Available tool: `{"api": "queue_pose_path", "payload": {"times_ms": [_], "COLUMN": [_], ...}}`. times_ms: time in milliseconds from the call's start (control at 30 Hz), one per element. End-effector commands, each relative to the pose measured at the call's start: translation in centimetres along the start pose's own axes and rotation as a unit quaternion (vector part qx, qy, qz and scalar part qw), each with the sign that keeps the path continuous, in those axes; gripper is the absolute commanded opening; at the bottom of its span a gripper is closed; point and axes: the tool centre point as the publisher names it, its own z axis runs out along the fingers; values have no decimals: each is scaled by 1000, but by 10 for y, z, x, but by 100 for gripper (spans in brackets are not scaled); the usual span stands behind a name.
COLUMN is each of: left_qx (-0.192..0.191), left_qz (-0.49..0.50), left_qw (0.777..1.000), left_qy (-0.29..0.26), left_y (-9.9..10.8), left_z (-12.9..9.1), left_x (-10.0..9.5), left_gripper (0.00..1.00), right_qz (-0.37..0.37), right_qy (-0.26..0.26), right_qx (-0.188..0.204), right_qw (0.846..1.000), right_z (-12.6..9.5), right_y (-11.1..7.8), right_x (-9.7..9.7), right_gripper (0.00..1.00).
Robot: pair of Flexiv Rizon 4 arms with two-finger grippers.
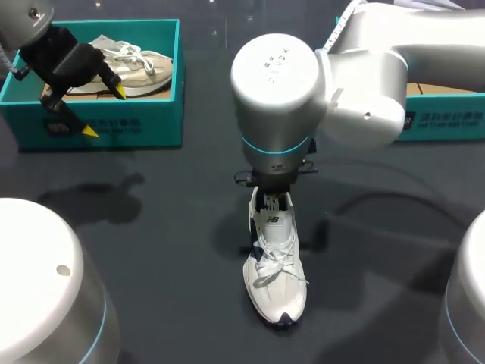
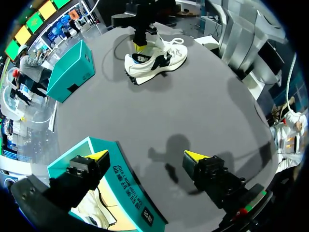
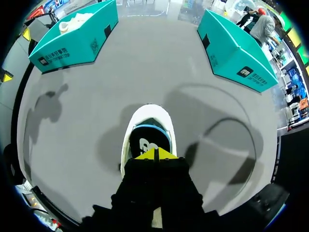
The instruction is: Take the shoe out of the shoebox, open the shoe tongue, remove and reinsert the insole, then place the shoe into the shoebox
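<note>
Though hidden from above, right jaws show pressed together at the shoe (image 3: 145, 114).

The head camera sits high above and behind the robot, looking steeply down on the dark table (image 1: 151, 250) from well off. The left wrist camera rides just over the left shoebox (image 2: 130, 193) at the far left. It looks out past the left gripper (image 2: 147, 155) across the table toward the white shoe (image 2: 154, 60) and the right shoebox (image 2: 70, 72) (both well away from it). The right wrist camera hangs close over the shoe's heel, facing down along the right gripper (image 3: 155, 154) and out toward the far side. All three views share the shoe and both shoeboxes.
</note>
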Motion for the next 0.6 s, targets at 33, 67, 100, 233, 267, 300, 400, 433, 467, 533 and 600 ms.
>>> {"api": "queue_pose_path", "payload": {"times_ms": [33, 67, 100, 233, 267, 300, 400, 433, 467, 533, 600], "left_qx": [-2, -2, -2, -2, -2, -2, -2, -2, -2, -2, -2], "left_qz": [0, 0, 0, 0, 0, 0, 0, 0, 0, 0, 0], "left_qw": [1000, 1000, 1000, 1000, 1000, 1000, 1000, 1000, 1000, 1000, 1000], "left_qy": [0, 0, 0, 0, 0, 0, 0, 0, 0, 0, 0], "left_y": [0, 0, 0, 0, 0, 0, 0, 0, 0, 0, 0], "left_z": [0, 0, 0, 0, 0, 0, 0, 0, 0, 0, 0], "left_x": [1, 1, 1, 1, 1, 1, 1, 1, 1, 1, 1], "left_gripper": [100, 100, 100, 100, 100, 100, 100, 100, 100, 100, 100], "right_qz": [-1, -1, -3, -5, -2, -2, -4, -5, -5, -4, -4], "right_qy": [-36, -38, -42, -58, -63, -64, -64, -64, -66, -67, -69], "right_qx": [-9, -10, -16, -23, -21, -20, -12, -10, -6, 1, 6], "right_qw": [999, 999, 999, 998, 998, 998, 998, 998, 998, 998, 998], "right_z": [11, 13, 15, 24, 28, 32, 44, 47, 51, 56, 60], "right_y": [-4, -4, -5, -6, -6, -6, -6, -6, -7, -7, -8], "right_x": [21, 22, 23, 24, 24, 23, 22, 22, 22, 21, 20], "right_gripper": [0, 0, 0, 0, 0, 0, 0, 0, 0, 0, 0]}}
